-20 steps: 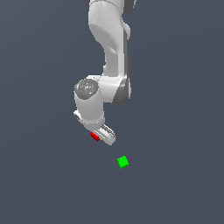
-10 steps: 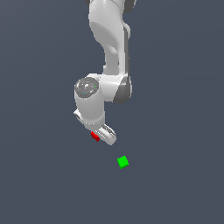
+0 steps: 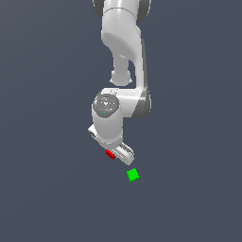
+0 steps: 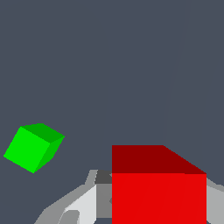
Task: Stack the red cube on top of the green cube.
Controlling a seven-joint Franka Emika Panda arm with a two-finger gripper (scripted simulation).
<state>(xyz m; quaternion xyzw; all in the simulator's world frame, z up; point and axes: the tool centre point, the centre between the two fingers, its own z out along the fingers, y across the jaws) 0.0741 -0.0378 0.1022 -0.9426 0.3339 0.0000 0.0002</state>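
My fingers are clamped on the red cube (image 3: pixel 110 154), which sits squeezed in my gripper (image 3: pixel 116 153) at the low end of my arm (image 3: pixel 124 56). In the wrist view the red cube (image 4: pixel 158 186) fills much of the frame close to the lens, its lit face square to the camera and a darker top face above it, with one pale finger (image 4: pixel 81 203) showing beside it (the other is only a sliver at the far edge). The green cube (image 3: pixel 133 175) lies on the plain grey floor (image 3: pixel 47 189) by itself, apart from me and from the red cube, nothing touching it. In the exterior view it sits at about five o'clock from my gripper, near but clearly separate. In the wrist view the green cube (image 4: pixel 33 147) appears turned at an angle, one corner toward the camera, at roughly nine o'clock from the red cube with bare floor between them.
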